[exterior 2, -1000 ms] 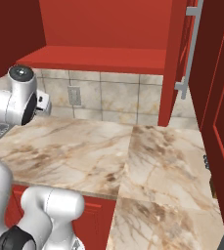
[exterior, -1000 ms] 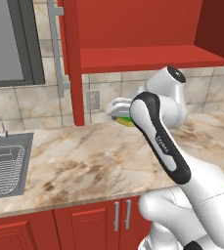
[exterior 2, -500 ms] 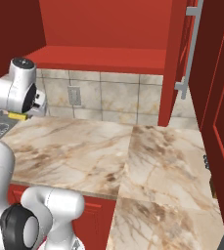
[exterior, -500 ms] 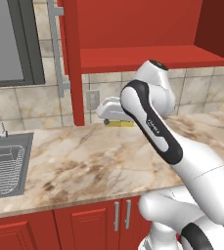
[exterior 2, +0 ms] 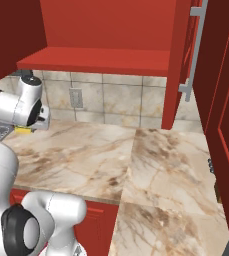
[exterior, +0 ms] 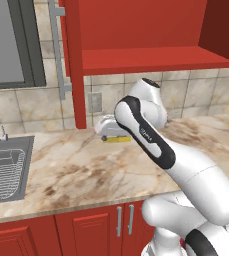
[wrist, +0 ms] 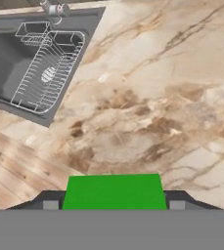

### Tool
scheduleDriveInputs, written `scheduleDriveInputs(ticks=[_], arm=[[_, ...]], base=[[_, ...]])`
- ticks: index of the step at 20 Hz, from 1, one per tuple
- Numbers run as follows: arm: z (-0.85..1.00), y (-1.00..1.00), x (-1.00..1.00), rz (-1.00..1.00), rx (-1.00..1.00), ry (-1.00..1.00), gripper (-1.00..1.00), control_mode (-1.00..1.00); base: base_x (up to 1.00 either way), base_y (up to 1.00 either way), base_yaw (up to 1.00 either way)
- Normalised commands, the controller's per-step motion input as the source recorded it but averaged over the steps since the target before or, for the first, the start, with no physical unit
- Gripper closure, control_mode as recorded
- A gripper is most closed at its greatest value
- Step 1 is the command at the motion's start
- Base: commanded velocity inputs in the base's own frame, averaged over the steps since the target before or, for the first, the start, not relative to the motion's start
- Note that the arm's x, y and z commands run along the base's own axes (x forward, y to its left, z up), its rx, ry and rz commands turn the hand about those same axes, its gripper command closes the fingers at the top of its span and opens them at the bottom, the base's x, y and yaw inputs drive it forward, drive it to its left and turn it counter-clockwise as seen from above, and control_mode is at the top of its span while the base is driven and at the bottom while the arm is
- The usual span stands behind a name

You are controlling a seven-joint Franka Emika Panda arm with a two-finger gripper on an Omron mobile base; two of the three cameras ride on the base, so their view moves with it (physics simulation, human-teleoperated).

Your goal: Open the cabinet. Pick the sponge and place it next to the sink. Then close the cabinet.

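We carry the sponge (wrist: 114, 192) toward the sink (wrist: 6, 63).
Our pincer (exterior: 107, 131) clamps the sponge above the surface (exterior: 91, 170); the sink lies at ten o'clock, so we next travel there and lower it beside the rim.

the arm (exterior: 186, 170) is built of smooth, glossy white shells, rounded and thick like swollen tubes. a black band with small pale lettering runs along one link (exterior: 143, 132), curving from a dark cap at the elbow. the wrist housing (exterior: 148, 92) is a white cylinder topped by a dark round disc. at the near base sit bulbous white segments with a black ring joint (exterior 2: 21, 230). the tool (wrist: 114, 202) has dark grey fingers with lighter grey square pads.
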Motion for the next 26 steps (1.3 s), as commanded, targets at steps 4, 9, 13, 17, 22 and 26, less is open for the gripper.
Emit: scheduleDriveInputs(ticks=[4,9,13,17,22,26], arm=[[-0.59,0.29,0.18,0.07,0.00,0.00,1.00,-1.00],[-0.34,0.34,0.17,0.07,0.00,-0.01,1.00,-1.00],[-0.25,0.30,0.13,0.08,0.00,-0.02,1.00,-1.00],[-0.17,0.26,0.04,0.09,0.00,0.00,1.00,-1.00],[-0.27,0.35,0.14,0.09,0.00,0.00,1.00,-1.00],[-0.29,0.39,0.15,0.08,0.00,0.00,1.00,-1.00]], base=[[0.00,0.00,0.00],[0.00,0.00,0.00],[0.00,0.00,0.00],[0.00,0.00,0.00],[0.00,0.00,0.00],[0.00,0.00,0.00]])
